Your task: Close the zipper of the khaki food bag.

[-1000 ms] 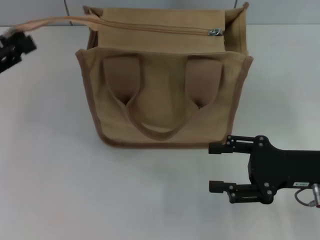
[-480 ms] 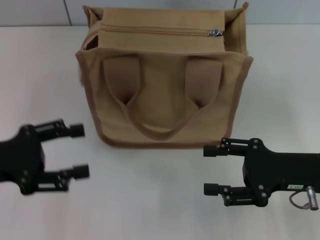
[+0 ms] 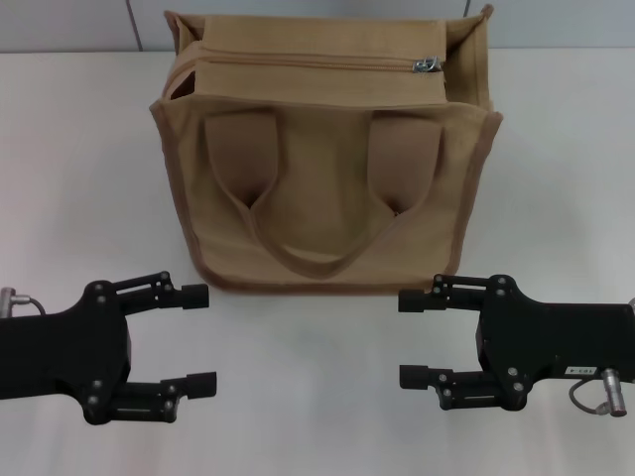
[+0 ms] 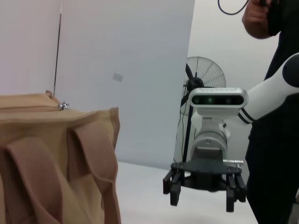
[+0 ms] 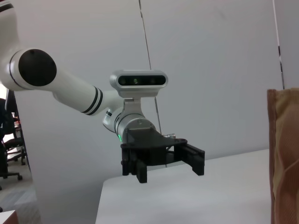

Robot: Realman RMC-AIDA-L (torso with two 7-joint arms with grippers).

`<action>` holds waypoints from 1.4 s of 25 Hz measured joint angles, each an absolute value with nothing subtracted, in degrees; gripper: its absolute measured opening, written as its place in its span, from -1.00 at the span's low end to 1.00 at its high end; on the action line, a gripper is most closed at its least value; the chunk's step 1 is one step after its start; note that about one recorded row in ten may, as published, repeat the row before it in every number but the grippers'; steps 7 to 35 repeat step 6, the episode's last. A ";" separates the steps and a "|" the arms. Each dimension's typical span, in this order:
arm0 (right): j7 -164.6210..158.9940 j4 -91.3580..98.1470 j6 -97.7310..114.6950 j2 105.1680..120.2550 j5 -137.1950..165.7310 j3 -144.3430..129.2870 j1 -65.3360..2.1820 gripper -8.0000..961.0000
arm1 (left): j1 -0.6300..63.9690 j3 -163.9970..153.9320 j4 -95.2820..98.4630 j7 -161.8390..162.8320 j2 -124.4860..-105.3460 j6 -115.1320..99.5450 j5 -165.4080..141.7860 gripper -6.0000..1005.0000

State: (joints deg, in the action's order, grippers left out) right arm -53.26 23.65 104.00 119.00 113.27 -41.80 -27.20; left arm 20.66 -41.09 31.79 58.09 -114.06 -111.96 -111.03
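Observation:
The khaki food bag point(image 3: 327, 198) stands upright at the back middle of the white table, one loop handle hanging down its near face. The zipper point(image 3: 308, 59) runs along its top, with the silver pull tab point(image 3: 427, 65) at the bag's right end. My left gripper point(image 3: 199, 338) is open and empty, low in front of the bag's left corner. My right gripper point(image 3: 407, 337) is open and empty in front of the bag's right corner. The left wrist view shows the bag point(image 4: 46, 163), the pull tab point(image 4: 63, 106) and the right gripper point(image 4: 204, 196). The right wrist view shows the left gripper point(image 5: 163, 170) and the bag's edge point(image 5: 285, 149).
The white table point(image 3: 308, 416) stretches between and around both grippers. A grey wall point(image 3: 79, 25) runs behind the bag. In the left wrist view a standing fan point(image 4: 203, 74) and a person point(image 4: 275, 116) are beyond the table.
My left gripper has come from the far left by the bag's top down to the front left and no longer holds the bag's stretched-out strap end. The right gripper shifted slightly left.

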 joint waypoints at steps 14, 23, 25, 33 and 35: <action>-53.23 23.64 103.52 119.00 113.34 -41.83 -27.31 0.51 | 21.14 -41.16 31.20 58.01 -114.28 -111.17 -111.73 0.66; -53.23 23.64 103.52 119.00 113.34 -41.83 -27.31 0.51 | 21.14 -41.16 31.20 58.01 -114.28 -111.17 -111.73 0.66; -53.23 23.64 103.52 119.00 113.34 -41.83 -27.31 0.51 | 21.14 -41.16 31.20 58.01 -114.28 -111.17 -111.73 0.66; -53.23 23.64 103.52 119.00 113.34 -41.83 -27.31 0.51 | 21.14 -41.16 31.20 58.01 -114.28 -111.17 -111.73 0.66; -53.23 23.64 103.52 119.00 113.34 -41.83 -27.31 0.51 | 21.14 -41.16 31.20 58.01 -114.28 -111.17 -111.73 0.66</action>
